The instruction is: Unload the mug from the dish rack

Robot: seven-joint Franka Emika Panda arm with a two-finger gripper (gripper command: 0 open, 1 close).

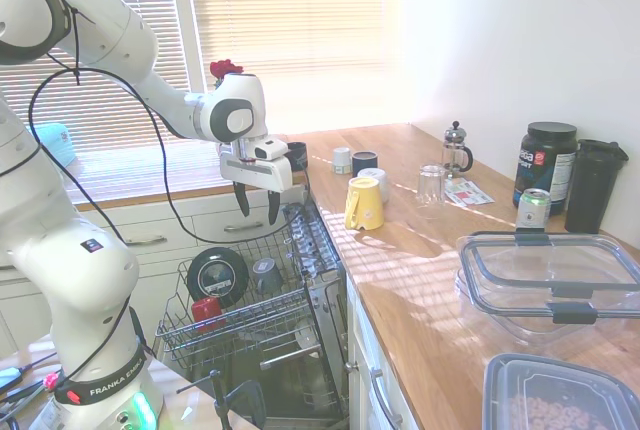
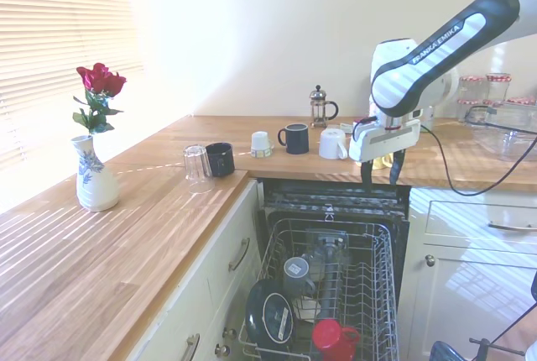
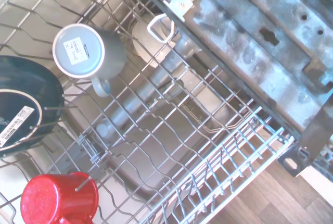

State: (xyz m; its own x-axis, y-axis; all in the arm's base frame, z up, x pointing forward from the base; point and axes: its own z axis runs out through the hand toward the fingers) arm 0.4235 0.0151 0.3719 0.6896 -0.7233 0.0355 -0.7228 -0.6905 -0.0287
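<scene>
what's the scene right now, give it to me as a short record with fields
setting: kitchen, wooden counter, dishwasher open below it
dish rack: pulled out, holds several items
mug: red, upside down near the rack's front edge
other rack items: grey cup upside down, dark plate on edge
gripper: open, empty, above the back of the rack, well clear of the mug
on the counter: yellow mug, french press, vase of roses
task state: mug not yet picked up
</scene>
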